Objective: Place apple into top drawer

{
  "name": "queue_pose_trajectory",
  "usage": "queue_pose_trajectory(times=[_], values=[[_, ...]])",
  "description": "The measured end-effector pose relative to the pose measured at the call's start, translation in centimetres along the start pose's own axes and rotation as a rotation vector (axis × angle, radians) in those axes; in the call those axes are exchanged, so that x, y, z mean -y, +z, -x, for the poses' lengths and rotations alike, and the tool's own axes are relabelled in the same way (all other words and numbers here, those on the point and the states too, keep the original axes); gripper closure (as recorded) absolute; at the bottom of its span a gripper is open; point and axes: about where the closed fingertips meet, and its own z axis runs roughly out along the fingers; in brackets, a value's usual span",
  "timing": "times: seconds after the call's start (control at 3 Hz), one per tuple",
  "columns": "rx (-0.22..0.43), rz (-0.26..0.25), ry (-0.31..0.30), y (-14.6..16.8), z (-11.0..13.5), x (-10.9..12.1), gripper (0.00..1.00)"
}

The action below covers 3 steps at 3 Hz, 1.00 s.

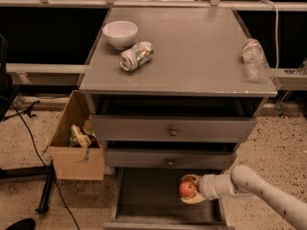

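Well, apple (187,189) within pincer (186,190), bottom drawer (144,198)

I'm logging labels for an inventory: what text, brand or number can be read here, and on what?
Can, lying on the cabinet top: print too blurred to read.
Plastic bottle: no readable label.
Packets in the cardboard box: unreadable.
Gripper, holding the apple over the open bottom drawer: no markings.

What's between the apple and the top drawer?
The middle drawer, partly open, sits between the apple and the top drawer in the camera view. The gripper holds the apple over the open bottom drawer.
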Motion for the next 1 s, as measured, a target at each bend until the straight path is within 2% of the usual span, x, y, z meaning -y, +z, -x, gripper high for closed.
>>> queue_pose_trajectory(times=[0.33,0.67,1.0], values=[[0.013,0.008,0.014,3.6,-4.3,0.6,1.00],[0.015,0.016,0.024,4.2,-5.0,0.5,1.00],[0.022,0.039,0.037,6.4,-7.1,0.7,1.00]])
